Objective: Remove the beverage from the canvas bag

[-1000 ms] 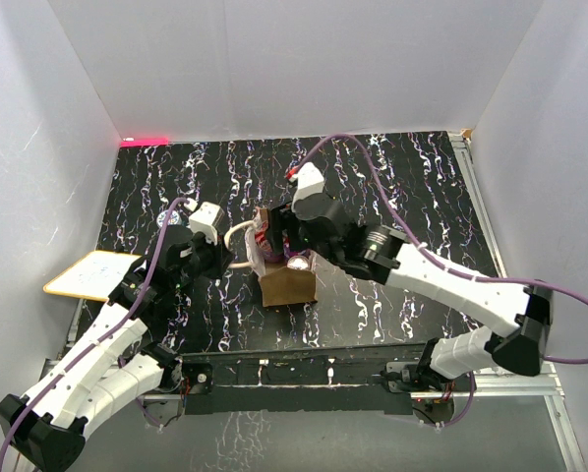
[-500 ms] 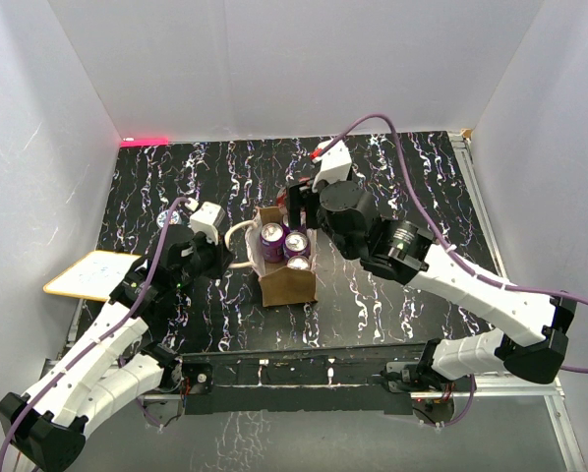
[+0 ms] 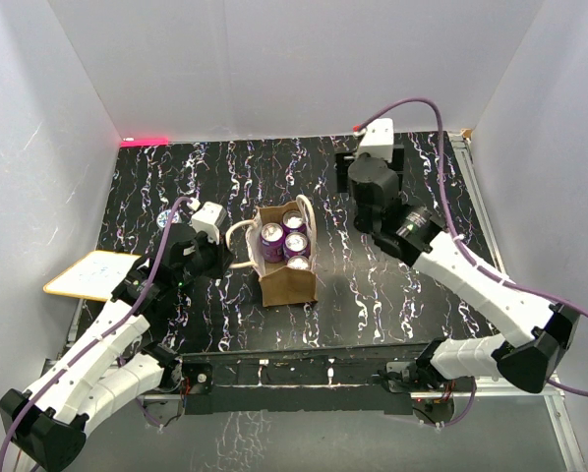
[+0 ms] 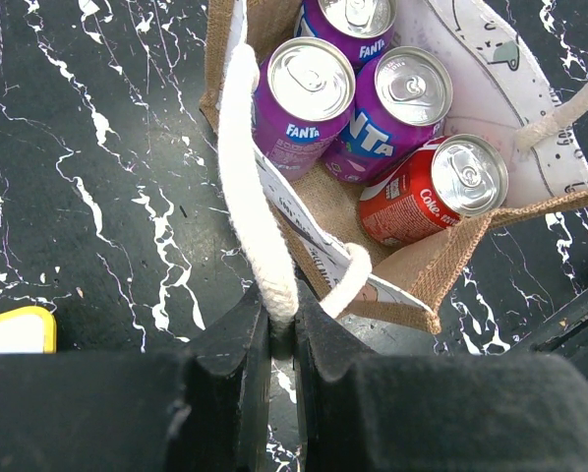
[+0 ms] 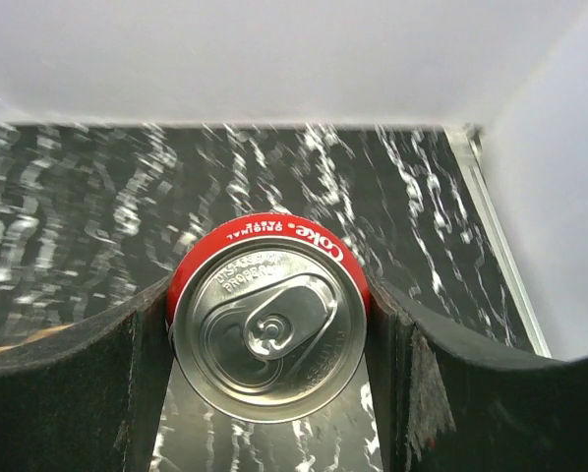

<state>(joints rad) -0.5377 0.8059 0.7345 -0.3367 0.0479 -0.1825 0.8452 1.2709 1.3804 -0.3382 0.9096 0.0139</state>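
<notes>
The tan canvas bag (image 3: 288, 280) stands upright mid-table with two cream loop handles. Inside it, the left wrist view shows three purple Fanta cans (image 4: 312, 90) and a red Coke can (image 4: 437, 189). My left gripper (image 4: 280, 324) is shut on the bag's near handle (image 4: 247, 177), left of the bag (image 4: 451, 265). My right gripper (image 5: 269, 334) is shut on another red Coke can (image 5: 267, 329) and holds it above the far right of the table, away from the bag. In the top view the right gripper (image 3: 365, 165) hides that can.
A flat white board with a yellow edge (image 3: 86, 276) lies at the left edge, its corner showing in the left wrist view (image 4: 14, 329). White walls close in the black marbled table (image 3: 176, 187). A metal rail (image 3: 476, 187) runs along the right side.
My right gripper has lifted out of the bag with a Coke can and moved back and to the right. The left gripper has stayed shut on the handle.
</notes>
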